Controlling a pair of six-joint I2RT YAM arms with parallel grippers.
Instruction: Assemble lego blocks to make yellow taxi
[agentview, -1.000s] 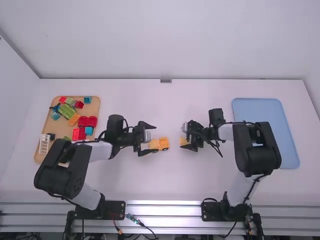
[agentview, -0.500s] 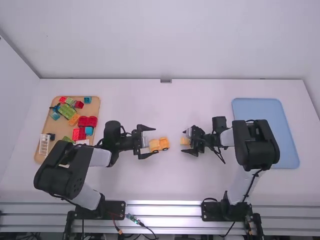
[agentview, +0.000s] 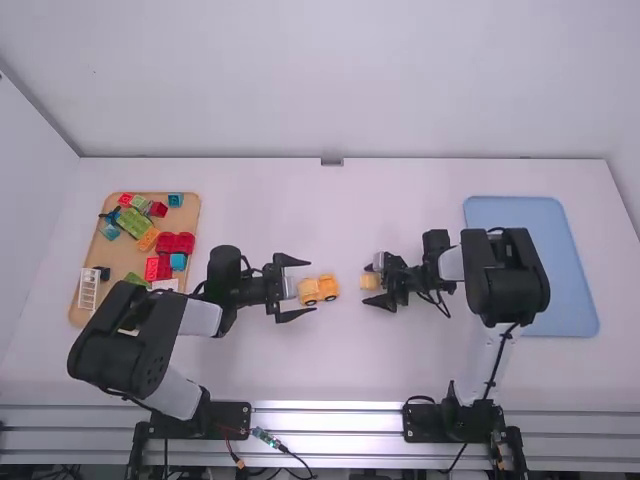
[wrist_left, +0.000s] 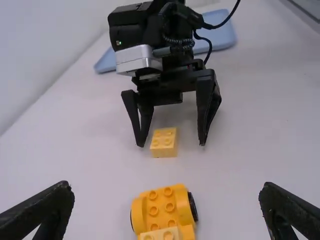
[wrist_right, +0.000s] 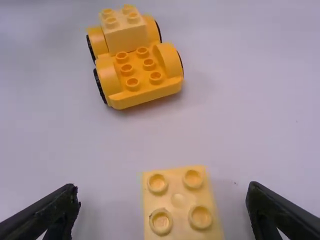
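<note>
My right pincer (wrist_right: 163, 189), spread and ungripping, has edged toward the arm bases; its fingers straddle the loose pale yellow block (wrist_right: 178, 200), which I judge ready for grasping. My left pincer (wrist_left: 166, 189) is also released, well above the wheeled yellow chassis (wrist_right: 140, 69). Tabletop (agentview: 340, 360) between block and chassis leaves lifting room; the blue tray's edge (agentview: 530, 204) lies well apart.
</note>
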